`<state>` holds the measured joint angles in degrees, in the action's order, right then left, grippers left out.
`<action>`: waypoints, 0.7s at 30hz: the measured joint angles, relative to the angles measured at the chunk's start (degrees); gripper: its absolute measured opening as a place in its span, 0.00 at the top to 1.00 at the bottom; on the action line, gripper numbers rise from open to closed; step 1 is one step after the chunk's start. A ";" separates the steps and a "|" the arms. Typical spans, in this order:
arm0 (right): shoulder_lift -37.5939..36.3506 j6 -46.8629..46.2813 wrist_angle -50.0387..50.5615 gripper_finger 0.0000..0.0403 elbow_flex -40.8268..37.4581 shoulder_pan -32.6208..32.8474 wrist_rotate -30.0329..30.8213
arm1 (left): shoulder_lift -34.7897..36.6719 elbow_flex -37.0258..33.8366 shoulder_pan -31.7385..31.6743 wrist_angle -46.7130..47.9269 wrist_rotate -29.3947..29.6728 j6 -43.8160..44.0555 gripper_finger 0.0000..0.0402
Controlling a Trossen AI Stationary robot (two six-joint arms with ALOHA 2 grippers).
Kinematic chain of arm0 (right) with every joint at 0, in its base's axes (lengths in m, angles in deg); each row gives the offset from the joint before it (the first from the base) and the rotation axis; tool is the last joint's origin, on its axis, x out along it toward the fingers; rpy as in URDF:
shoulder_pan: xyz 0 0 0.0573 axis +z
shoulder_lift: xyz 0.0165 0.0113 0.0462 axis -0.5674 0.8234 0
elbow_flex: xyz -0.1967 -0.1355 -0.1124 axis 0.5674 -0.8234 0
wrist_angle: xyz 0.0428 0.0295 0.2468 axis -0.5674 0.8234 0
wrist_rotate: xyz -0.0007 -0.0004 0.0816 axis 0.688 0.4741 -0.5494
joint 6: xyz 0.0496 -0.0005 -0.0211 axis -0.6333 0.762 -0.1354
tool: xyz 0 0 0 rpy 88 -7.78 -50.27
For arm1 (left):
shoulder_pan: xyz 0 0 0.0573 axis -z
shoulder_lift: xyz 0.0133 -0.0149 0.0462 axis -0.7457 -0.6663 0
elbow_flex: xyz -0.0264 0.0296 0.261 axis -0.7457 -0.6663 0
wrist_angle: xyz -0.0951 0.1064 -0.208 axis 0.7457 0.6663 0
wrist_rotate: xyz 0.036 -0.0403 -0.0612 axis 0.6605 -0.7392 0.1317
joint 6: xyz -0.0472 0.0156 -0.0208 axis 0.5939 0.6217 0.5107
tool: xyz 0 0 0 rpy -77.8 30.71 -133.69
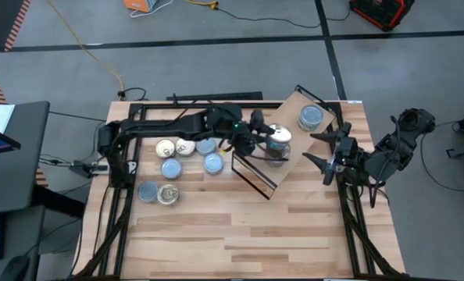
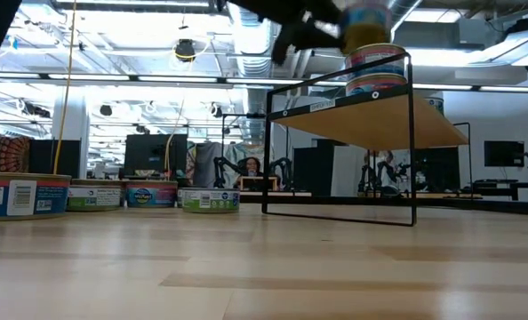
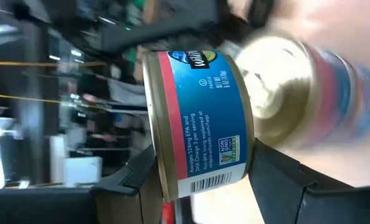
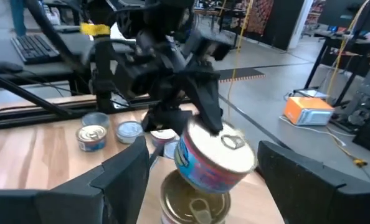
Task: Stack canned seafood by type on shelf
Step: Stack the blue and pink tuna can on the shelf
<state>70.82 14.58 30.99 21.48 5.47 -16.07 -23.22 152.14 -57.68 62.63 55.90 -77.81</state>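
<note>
My left gripper [image 1: 265, 139] is shut on a gold-lidded tin [image 4: 215, 157] with a blue and red label [image 3: 197, 118]. It holds the tin tilted just above a stack of gold-lidded tins [image 2: 375, 71] on the light wood shelf [image 1: 294, 97]. I cannot tell whether the tin touches the stack's top tin [image 4: 194, 202]. A stack of blue-lidded tins [image 1: 310, 117] stands on the shelf's far part. Several loose tins [image 1: 171, 168] lie on the tabletop to the shelf's left. My right gripper [image 1: 323, 152] is open and empty at the shelf's right edge. My left gripper pinches the tin by its two flat faces. One finger [image 4: 207, 102] lies on the gold lid [image 4: 232, 146] and the other is under the bottom. The fingers come slanting down from the table's left. The tin is tilted over the stack.
The shelf stands on a thin black frame [image 2: 340, 147], turned at an angle to the table edges. The loose tins, gold [image 1: 165, 148] and blue [image 1: 213, 162], cluster left of centre. The tabletop's near half [image 1: 240, 234] is bare wood.
</note>
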 joint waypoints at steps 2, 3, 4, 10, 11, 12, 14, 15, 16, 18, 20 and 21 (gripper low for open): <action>0.07 0.03 0.07 0.19 0.00 -0.01 0.00 | -0.81 0.94 -0.19 0.23 0.94 -1.47 0.53; 0.08 0.03 0.12 0.19 0.00 -0.01 0.00 | -0.80 0.94 -0.20 1.07 1.06 -2.46 0.53; 0.10 0.03 0.14 0.19 0.00 -0.01 0.00 | -0.65 0.94 -0.19 1.75 0.95 -3.63 0.53; 0.10 0.06 0.51 0.19 0.00 -0.01 0.00 | -0.56 1.07 0.35 3.30 0.57 -8.60 0.53; 0.10 0.06 0.51 0.19 0.00 -0.01 0.00 | -0.59 1.05 0.46 3.27 0.49 -9.01 0.53; 0.10 0.06 0.51 0.19 0.00 -0.01 0.00 | -0.59 1.05 0.58 3.29 0.39 -9.40 0.53; 0.10 0.06 0.51 0.19 0.00 -0.01 0.00 | -0.52 1.05 0.92 3.02 -0.33 -9.94 0.53; 0.10 0.03 0.49 0.19 0.00 -0.01 0.00 | -0.50 1.05 1.14 3.00 -0.91 -10.24 0.53; 0.10 0.03 0.49 0.19 0.00 -0.01 0.00 | -0.50 1.05 1.33 3.17 -1.30 -10.72 0.53; 0.10 0.03 0.47 0.19 0.00 -0.01 0.00 | -0.50 1.02 1.75 3.56 -1.38 -11.94 0.53; 0.10 -0.31 0.51 0.19 0.00 -0.01 0.00 | -0.50 1.02 2.06 3.70 -1.70 -12.44 0.53; 0.10 -0.42 0.54 0.19 0.00 -0.01 0.00 | -0.50 1.02 2.18 3.68 -1.87 -12.45 0.53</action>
<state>70.92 14.17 31.53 21.48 5.46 -16.07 -23.72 153.16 -55.51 66.31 54.04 -90.26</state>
